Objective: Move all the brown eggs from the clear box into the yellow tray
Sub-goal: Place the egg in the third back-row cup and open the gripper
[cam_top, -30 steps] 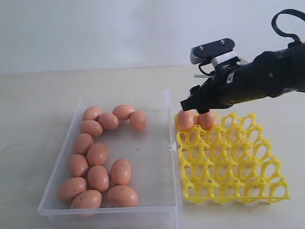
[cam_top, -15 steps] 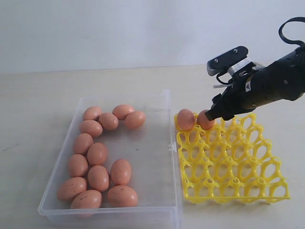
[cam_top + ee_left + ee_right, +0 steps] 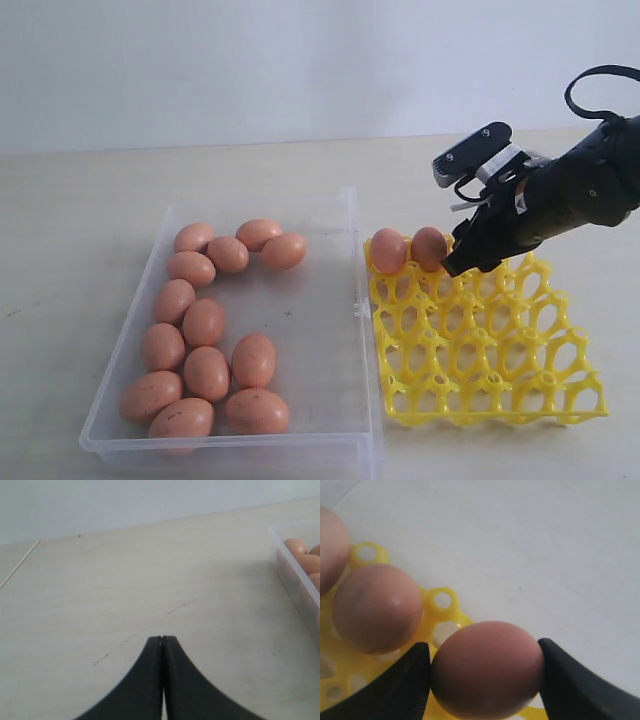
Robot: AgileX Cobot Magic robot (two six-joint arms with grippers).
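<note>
1. Plainly, the right gripper (image 3: 484,652) was clamped on a brown egg (image 3: 487,675), with one black finger pressed against each side of it, over the far edge of the yellow tray (image 3: 480,330).
2. Just left of that egg, two more eggs (image 3: 388,250) sat in the two leftmost cups of the tray's far row.
3. The tray lay on the table (image 3: 125,580) just right of the clear box (image 3: 310,330).
4. Thirteen brown eggs (image 3: 205,322) lay in the box, crowded along its left side and far-left end.
5. The left gripper (image 3: 162,641) hung over bare table near one wall of the box, its fingers pressed together.
</note>
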